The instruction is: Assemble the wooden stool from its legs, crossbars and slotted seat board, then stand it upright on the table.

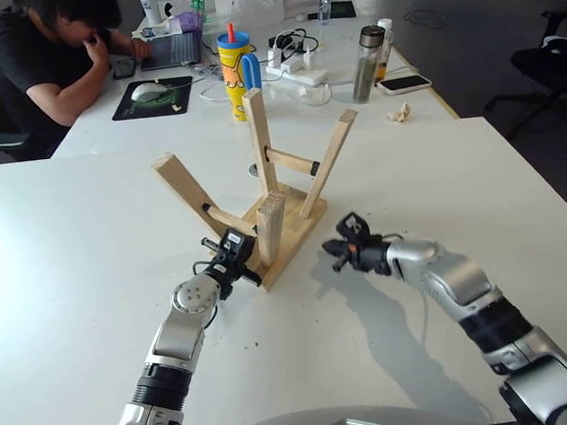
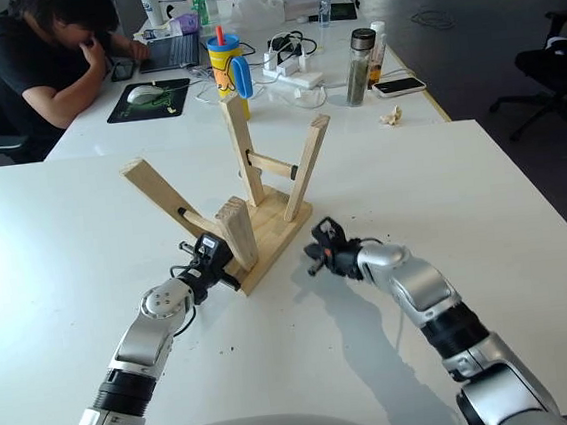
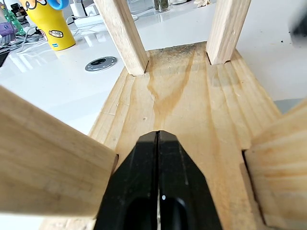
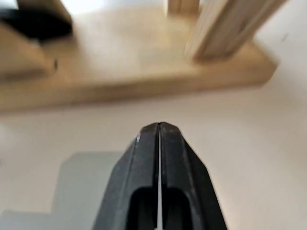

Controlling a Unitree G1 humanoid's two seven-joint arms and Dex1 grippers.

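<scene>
The wooden stool stands upside down mid-table, its slotted seat board (image 1: 302,233) flat on the surface and its legs (image 1: 260,139) pointing up. A crossbar (image 1: 294,160) joins the tall middle leg to the right one. My left gripper (image 1: 237,249) is shut with nothing in it, its tip over the board's near left corner between two legs; the left wrist view has the closed fingers (image 3: 158,136) above the board (image 3: 192,96). My right gripper (image 1: 335,259) is also shut and empty, low over the table just off the board's right edge (image 4: 144,62).
The white table (image 1: 86,252) has wide bare areas on both sides of the stool. Behind it is a second desk with a yellow cup (image 1: 235,66), a metal bottle (image 1: 367,62), a phone (image 1: 405,83), cables and a seated person.
</scene>
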